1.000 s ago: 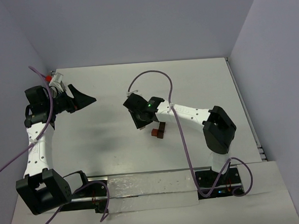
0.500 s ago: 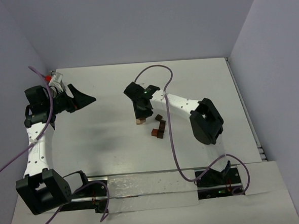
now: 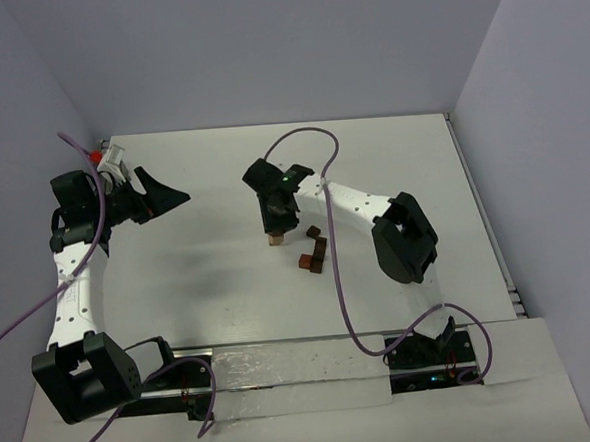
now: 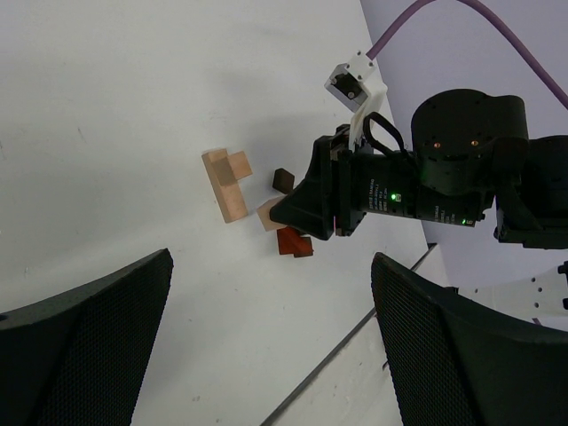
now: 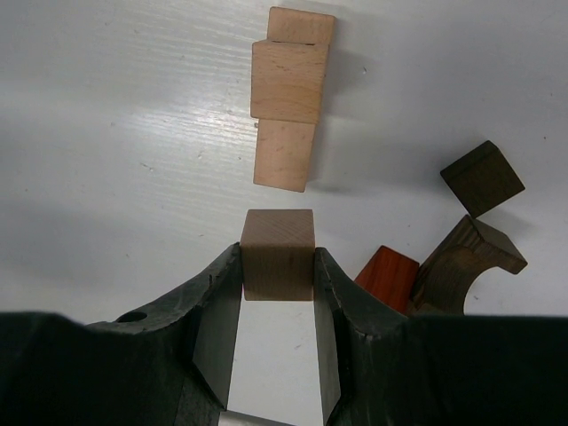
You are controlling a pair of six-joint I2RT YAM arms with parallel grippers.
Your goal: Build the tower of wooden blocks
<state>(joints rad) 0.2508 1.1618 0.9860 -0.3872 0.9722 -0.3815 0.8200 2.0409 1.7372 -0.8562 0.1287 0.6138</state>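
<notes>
My right gripper point(image 5: 278, 266) is shut on a light tan cube point(image 5: 278, 251), low over the table. Just beyond the cube lie light tan blocks point(image 5: 287, 98), one stacked on a longer one flat on the table. To their right sit a dark brown cube point(image 5: 482, 177), a dark arched block point(image 5: 468, 256) and a reddish block point(image 5: 386, 277). From above, the right gripper point(image 3: 278, 218) hides the stack; the held cube point(image 3: 275, 239) peeks out below it. My left gripper point(image 3: 163, 199) hangs open at the far left, well away from the blocks point(image 4: 226, 182).
A small red and white camera point(image 3: 101, 153) sits on the left arm's wrist. Purple cables point(image 3: 300, 136) loop over both arms. Walls close the table at the back and sides; its right edge point(image 3: 480, 220) runs near the right arm's elbow.
The right arm has moved slightly toward the back, carrying the tan cube, and uncovered the dark brown cube. It barely moved in the last half second. The left arm is still.
</notes>
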